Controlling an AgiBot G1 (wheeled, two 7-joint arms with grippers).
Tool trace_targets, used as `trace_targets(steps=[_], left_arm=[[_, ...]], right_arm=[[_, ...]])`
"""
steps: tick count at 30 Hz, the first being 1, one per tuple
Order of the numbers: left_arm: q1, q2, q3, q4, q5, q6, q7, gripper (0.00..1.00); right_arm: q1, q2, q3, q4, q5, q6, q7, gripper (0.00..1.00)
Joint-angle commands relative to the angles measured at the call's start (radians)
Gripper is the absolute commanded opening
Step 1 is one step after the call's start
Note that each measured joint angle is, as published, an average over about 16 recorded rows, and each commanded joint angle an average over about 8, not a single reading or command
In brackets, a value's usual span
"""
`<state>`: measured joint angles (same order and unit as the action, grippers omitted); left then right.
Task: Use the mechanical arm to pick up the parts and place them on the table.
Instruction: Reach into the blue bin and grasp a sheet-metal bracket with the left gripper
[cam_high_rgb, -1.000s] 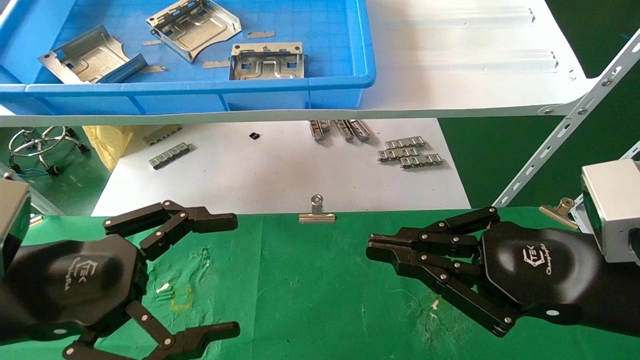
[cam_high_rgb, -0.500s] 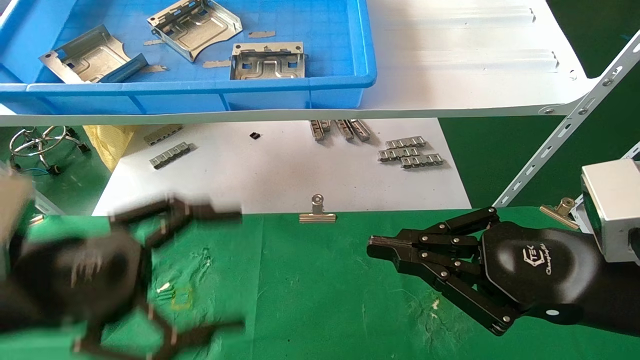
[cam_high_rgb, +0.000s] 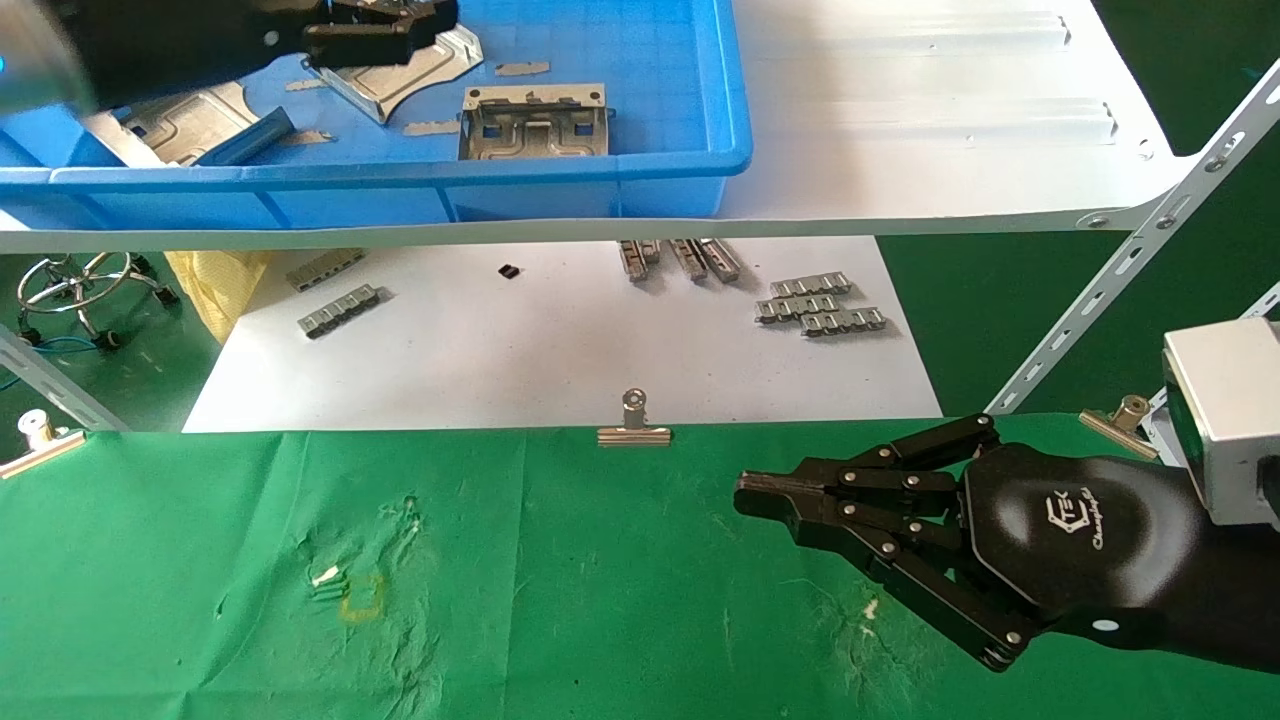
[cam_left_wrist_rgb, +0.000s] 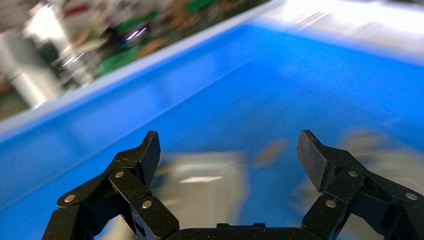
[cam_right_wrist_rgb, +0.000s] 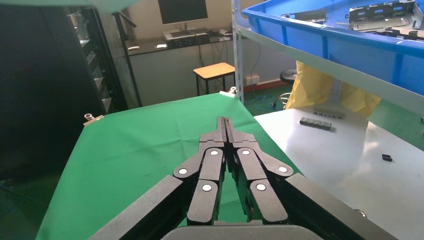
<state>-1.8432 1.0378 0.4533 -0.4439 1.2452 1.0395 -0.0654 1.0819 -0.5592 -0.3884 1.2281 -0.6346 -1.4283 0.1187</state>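
Note:
Three silver parts lie in a blue tray (cam_high_rgb: 400, 175) on the white shelf: one at the front right (cam_high_rgb: 535, 125), one in the middle (cam_high_rgb: 410, 75) and one at the left (cam_high_rgb: 175, 120). My left gripper (cam_high_rgb: 415, 28) is open and empty, hovering over the middle part, which it partly hides. In the left wrist view its spread fingers (cam_left_wrist_rgb: 230, 157) frame a blurred silver part (cam_left_wrist_rgb: 200, 185) on the tray floor. My right gripper (cam_high_rgb: 745, 495) is shut and empty, low over the green table (cam_high_rgb: 600, 600) at the right; it also shows in the right wrist view (cam_right_wrist_rgb: 226, 122).
The white shelf board (cam_high_rgb: 900, 120) juts over a lower white sheet (cam_high_rgb: 560, 340) strewn with grey ribbed strips (cam_high_rgb: 820, 305). Metal clips (cam_high_rgb: 633, 425) pin the cloth at the table's far edge. A slanted shelf strut (cam_high_rgb: 1120, 270) stands at the right.
My left arm has swung up from the green table's left side to above the blue tray, its gripper still open. The right arm has not moved.

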Motion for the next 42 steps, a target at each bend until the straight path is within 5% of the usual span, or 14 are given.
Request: trace_targets(steps=[1, 9, 20, 23, 28, 31, 42], left_arm=[[-0.076, 0.062, 0.024, 0.128, 0.065, -0.098, 0.022, 0.95], [-0.171, 0.146, 0.061, 0.338, 0.131, -0.185, 0.053, 0.00], [-0.216, 0.138, 0.074, 0.421, 0.150, -0.168, 0.048, 0.00], [-0.221, 0.134, 0.074, 0.428, 0.149, -0.168, 0.049, 0.00], [-0.220, 0.131, 0.074, 0.437, 0.149, -0.173, 0.051, 0.00], [-0.219, 0.130, 0.074, 0.439, 0.150, -0.184, 0.054, 0.00], [-0.218, 0.137, 0.076, 0.440, 0.152, -0.237, 0.066, 0.00]], right_arm=[[0.000, 0.000, 0.000, 0.000, 0.000, 0.000, 0.000, 0.00], [0.000, 0.000, 0.000, 0.000, 0.000, 0.000, 0.000, 0.00], [0.000, 0.000, 0.000, 0.000, 0.000, 0.000, 0.000, 0.04], [0.000, 0.000, 0.000, 0.000, 0.000, 0.000, 0.000, 0.25], [0.000, 0.000, 0.000, 0.000, 0.000, 0.000, 0.000, 0.84], [0.000, 0.000, 0.000, 0.000, 0.000, 0.000, 0.000, 1.00], [0.000, 0.000, 0.000, 0.000, 0.000, 0.000, 0.000, 1.00]])
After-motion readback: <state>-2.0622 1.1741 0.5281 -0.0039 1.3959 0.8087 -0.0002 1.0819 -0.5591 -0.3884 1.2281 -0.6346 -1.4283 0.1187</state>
